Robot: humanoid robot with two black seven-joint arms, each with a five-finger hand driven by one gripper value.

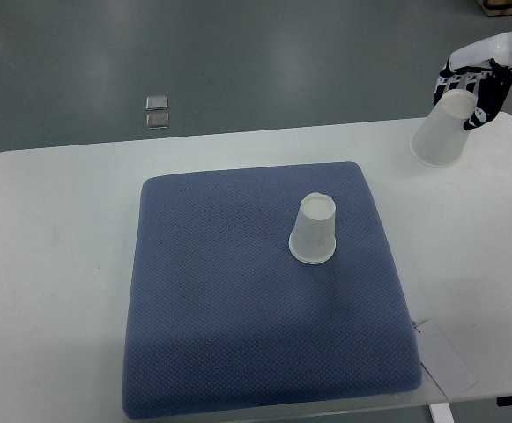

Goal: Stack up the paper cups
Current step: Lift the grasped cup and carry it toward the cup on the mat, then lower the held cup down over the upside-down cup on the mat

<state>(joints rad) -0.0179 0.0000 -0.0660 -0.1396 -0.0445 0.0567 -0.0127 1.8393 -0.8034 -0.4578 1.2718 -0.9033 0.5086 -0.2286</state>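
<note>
At the far right corner of the white table (53, 264), seen from the top view, the right hand (472, 88) comes in from the picture's right edge on a white arm, its dark fingers (492, 99) curled round the closed base of a white paper cup (441, 132). This held cup is tilted, mouth down and toward the left, above the bare tabletop just beyond the far right corner of the mat. A blue textured mat (238, 335) covers the middle of the table. On it, right of centre, a second paper cup (315, 229) stands upside down, rim on the fabric and base up, well apart from the held one. Neither cup shows any print or brand that can be read (both look plain white). At the near right corner of the mat, a pale rectangular sheet (445, 357) lies on the table; no writing is legible on it. On the grey floor beyond the table's far edge sit two small shiny squares (157, 112), one just behind the other.
</note>
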